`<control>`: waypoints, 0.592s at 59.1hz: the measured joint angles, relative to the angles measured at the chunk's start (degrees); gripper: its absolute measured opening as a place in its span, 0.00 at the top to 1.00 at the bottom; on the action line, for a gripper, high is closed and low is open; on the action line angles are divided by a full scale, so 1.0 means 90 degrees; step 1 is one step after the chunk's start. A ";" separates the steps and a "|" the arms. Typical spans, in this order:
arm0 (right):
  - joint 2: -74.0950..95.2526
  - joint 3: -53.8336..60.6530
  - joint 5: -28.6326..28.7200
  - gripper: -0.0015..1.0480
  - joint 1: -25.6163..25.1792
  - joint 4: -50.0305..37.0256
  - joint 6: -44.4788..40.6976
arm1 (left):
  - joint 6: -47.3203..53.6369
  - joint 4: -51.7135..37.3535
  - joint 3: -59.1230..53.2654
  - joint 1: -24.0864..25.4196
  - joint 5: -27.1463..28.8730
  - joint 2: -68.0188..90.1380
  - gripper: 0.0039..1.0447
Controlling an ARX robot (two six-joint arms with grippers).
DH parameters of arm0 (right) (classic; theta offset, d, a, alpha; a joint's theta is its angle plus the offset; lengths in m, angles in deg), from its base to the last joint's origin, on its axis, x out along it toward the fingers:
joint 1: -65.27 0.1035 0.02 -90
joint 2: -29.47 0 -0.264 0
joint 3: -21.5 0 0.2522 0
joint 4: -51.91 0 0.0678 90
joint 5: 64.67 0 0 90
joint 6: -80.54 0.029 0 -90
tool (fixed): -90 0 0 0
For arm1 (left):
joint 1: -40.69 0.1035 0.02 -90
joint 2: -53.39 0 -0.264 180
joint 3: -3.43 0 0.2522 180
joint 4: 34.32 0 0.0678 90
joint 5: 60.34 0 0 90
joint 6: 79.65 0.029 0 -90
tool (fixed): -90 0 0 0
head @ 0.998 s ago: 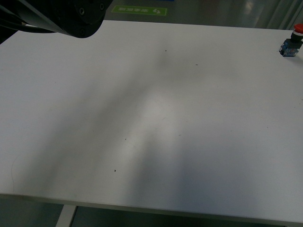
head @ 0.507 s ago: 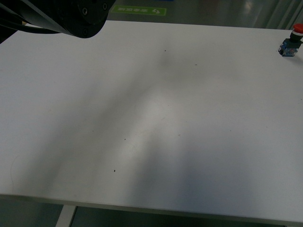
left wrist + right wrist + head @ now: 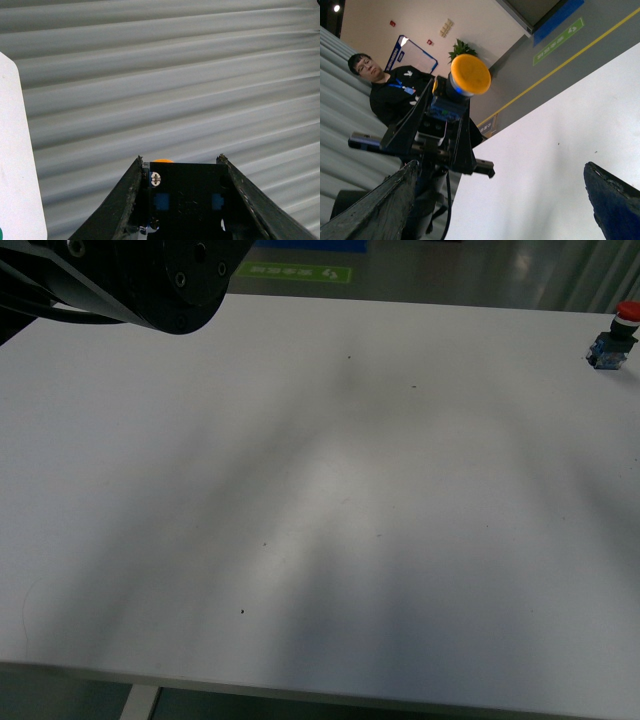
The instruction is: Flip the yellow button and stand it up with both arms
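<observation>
Up off the table [image 3: 350,490], your left gripper [image 3: 181,159] clamps the one yellow button [image 3: 467,75] between its fingers. One red-capped switch [image 3: 612,340] stands at the table's far right corner. Your right gripper [image 3: 500,164] is spread wide.

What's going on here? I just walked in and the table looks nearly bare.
The left arm has the yellow button clamped in its jaws, held in the air clear of the white table, cap pointing away from the wrist. The right arm's jaws stand wide open, facing the button without touching it. A red-capped switch sits alone at the table's far right corner.
</observation>
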 joint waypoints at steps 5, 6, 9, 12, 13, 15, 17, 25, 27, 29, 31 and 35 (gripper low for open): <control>0.0313 -0.0352 -0.0024 0.07 0.0019 0.0049 0.0017 | 0.0000 0.0000 0.0000 -0.0002 -0.0002 0.0000 0.65; 0.0442 -0.0481 -0.0032 0.07 0.0051 0.0068 0.0019 | 0.0000 0.0000 0.0000 -0.0002 -0.0002 0.0000 0.65; 0.0661 -0.0682 -0.0109 0.07 0.0124 0.0141 0.0019 | 0.0000 0.0000 0.0000 -0.0002 0.0000 0.0000 0.65; 0.0911 -0.0901 -0.0155 0.07 0.0211 0.0216 0.0019 | 0.0000 0.0000 0.0000 -0.0002 -0.0002 0.0000 0.65; 0.0952 -0.0940 -0.0165 0.07 0.0226 0.0228 0.0019 | 0.0000 0.0000 0.0000 -0.0002 -0.0002 0.0000 0.65; 0.1103 -0.1078 -0.0177 0.07 0.0284 0.0287 0.0027 | 0.0000 0.0000 0.0000 -0.0002 0.0000 0.0000 0.65; 0.1209 -0.1173 -0.0180 0.07 0.0328 0.0289 0.0046 | 0.0000 0.0000 0.0000 -0.0002 0.0000 0.0000 0.65; 0.1554 -0.1596 -0.0223 0.07 0.0459 0.0335 0.0056 | 0.0000 0.0000 0.0000 -0.0002 0.0000 0.0000 0.65; 0.1634 -0.1727 -0.0223 0.07 0.0466 0.0359 0.0070 | 0.0000 0.0000 0.0000 -0.0002 0.0000 0.0000 0.65; 0.1693 -0.1817 -0.0221 0.07 0.0469 0.0362 0.0090 | -0.0002 0.0000 0.0000 -0.0002 -0.0002 0.0000 0.65; 0.1739 -0.1904 -0.0228 0.07 0.0469 0.0374 0.0087 | 0.0000 0.0000 0.0000 -0.0002 -0.0002 0.0000 0.65; 0.1829 -0.2079 -0.0187 0.07 0.0466 0.0425 0.0138 | -0.0002 0.0000 0.0000 -0.0002 0.0000 0.0000 0.65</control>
